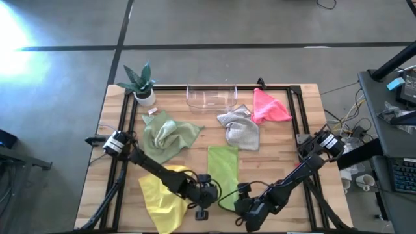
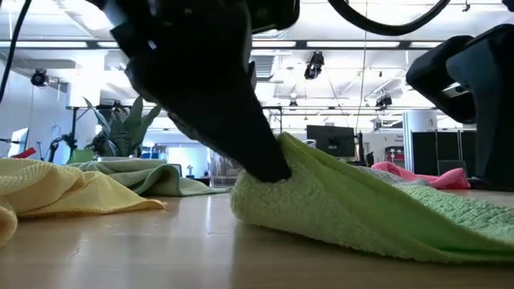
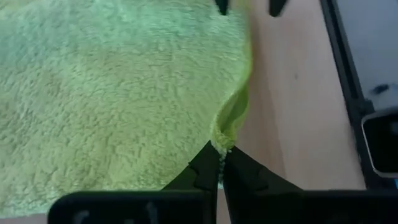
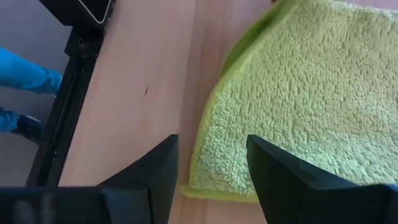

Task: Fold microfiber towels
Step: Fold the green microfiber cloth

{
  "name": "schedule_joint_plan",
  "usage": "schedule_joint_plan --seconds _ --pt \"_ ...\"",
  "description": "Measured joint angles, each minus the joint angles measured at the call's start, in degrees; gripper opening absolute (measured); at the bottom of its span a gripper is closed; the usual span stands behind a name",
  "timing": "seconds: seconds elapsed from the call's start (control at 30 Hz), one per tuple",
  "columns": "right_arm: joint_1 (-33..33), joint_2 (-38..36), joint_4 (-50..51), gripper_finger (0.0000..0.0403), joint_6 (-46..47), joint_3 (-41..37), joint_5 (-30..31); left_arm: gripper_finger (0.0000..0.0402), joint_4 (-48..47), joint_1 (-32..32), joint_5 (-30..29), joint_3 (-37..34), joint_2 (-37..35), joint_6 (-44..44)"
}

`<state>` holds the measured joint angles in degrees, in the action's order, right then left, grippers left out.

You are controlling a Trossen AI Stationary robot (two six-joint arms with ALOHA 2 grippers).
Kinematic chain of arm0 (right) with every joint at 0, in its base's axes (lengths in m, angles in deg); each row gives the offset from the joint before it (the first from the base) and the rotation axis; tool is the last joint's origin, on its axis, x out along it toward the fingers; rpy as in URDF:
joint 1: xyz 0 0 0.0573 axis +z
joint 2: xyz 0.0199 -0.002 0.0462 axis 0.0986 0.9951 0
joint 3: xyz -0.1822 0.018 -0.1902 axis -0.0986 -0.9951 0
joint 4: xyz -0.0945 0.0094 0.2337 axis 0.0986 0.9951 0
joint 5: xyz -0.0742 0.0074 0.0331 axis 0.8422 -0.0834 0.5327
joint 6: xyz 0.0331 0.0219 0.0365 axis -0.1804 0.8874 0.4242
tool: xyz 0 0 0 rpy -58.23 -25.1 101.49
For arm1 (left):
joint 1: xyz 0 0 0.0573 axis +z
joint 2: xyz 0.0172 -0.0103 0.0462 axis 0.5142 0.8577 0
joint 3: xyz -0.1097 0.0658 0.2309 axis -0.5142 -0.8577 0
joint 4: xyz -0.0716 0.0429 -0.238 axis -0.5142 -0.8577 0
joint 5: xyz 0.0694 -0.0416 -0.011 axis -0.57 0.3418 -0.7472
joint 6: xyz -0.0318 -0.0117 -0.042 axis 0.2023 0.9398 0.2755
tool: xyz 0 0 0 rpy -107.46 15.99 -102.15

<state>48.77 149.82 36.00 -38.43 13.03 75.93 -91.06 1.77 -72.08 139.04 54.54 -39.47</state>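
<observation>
The lime green towel (image 1: 223, 168) lies as a long strip on the table's near middle. My left gripper (image 1: 207, 195) is shut on its near left edge, which also shows in the left wrist view (image 3: 219, 163). My right gripper (image 1: 250, 208) is open; in the right wrist view (image 4: 211, 168) its fingers stand on either side of the towel's near right corner (image 4: 214, 177), low over the table. The yellow towel (image 1: 161, 194) lies crumpled at the near left. The sage green towel (image 1: 168, 135), grey towel (image 1: 239, 127) and pink towel (image 1: 268, 107) lie farther back. My left gripper pinches the lime towel's side edge (image 3: 225, 134) between its two fingertips. The fingers come slanting down from the table's left. The pinched edge is drawn up into a small ridge (image 2: 281, 152); the rest of the towel lies on the table.
A clear plastic tray (image 1: 211, 96) stands at the far middle and a potted plant (image 1: 141, 83) at the far left corner. A black frame rail (image 1: 299, 123) runs around the tabletop. Bare wood shows at the near right (image 1: 305, 201).
</observation>
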Motion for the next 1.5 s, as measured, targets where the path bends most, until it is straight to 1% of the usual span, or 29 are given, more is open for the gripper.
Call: schedule_joint_plan --seconds 0.1,0.4,0.63,0.73,0.93,1.13,1.23,1.33,1.5 --pt "0.0 0.0 0.1 0.0180 0.0 0.0 0.0 0.0000 0.3 0.3 -0.1 0.0 -0.9 3.3" --pt "0.0 1.1 0.2 0.0180 -0.5 -0.1 0.5 0.0000 1.5 0.5 -1.7 0.0 -4.7 6.7" --pt "0.1 1.2 0.3 0.0176 0.9 -0.1 0.5 0.0000 1.5 1.2 -1.9 0.0 -5.1 8.2" --pt "0.1 0.9 0.7 0.0154 2.8 -0.1 0.5 0.0000 1.5 1.2 -1.9 -0.1 -5.2 8.2" --pt "0.1 1.3 1.6 0.0088 3.6 -0.1 0.6 0.0000 1.6 1.5 -1.9 -0.1 -5.2 8.2" --pt "0.0 1.0 1.7 0.0045 3.9 -0.2 1.0 0.0000 1.4 1.6 -1.8 -0.1 -5.5 8.4" --pt "0.0 0.4 3.7 0.0016 4.5 0.3 0.8 0.0000 1.2 1.6 -1.2 -0.1 -6.4 8.3" --pt "-0.1 0.1 6.7 0.0010 5.8 1.8 0.5 0.0000 -0.1 1.6 -0.8 -0.1 -7.8 8.3" --pt "0.0 -1.3 15.2 0.0009 6.3 6.4 -0.5 0.0000 -0.4 1.7 0.5 -0.3 -9.8 8.2"
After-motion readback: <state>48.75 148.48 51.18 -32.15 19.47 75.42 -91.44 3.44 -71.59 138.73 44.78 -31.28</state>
